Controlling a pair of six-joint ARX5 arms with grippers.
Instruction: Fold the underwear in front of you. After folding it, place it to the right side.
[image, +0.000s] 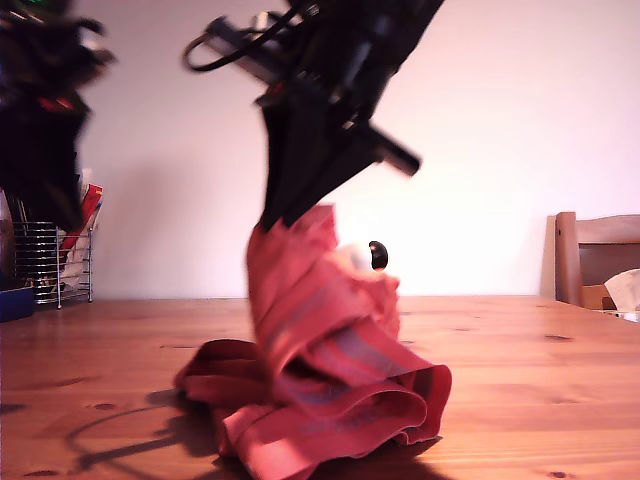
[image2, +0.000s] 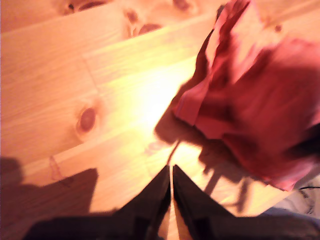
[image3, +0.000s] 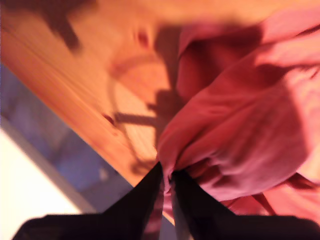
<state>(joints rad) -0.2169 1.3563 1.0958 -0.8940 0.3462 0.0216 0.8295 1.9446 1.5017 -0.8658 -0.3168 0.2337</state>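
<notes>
The coral-red underwear (image: 330, 370) is bunched on the wooden table (image: 540, 380), with one part pulled up into a peak. My second gripper (image: 283, 222) hangs at the top middle of the exterior view and is shut on that peak; the second wrist view shows its black fingers (image3: 150, 195) pinching the underwear (image3: 240, 125). My first gripper (image2: 171, 170) is shut with nothing in it, above bare wood beside the underwear (image2: 255, 105). Its arm (image: 40, 130) is a dark blur at the exterior view's left.
A wire rack (image: 50, 265) with items and a blue box (image: 14, 301) stand at the exterior view's far left. A wooden chair (image: 595, 260) is at the exterior view's right. A small white and black object (image: 368, 256) shows behind the raised cloth.
</notes>
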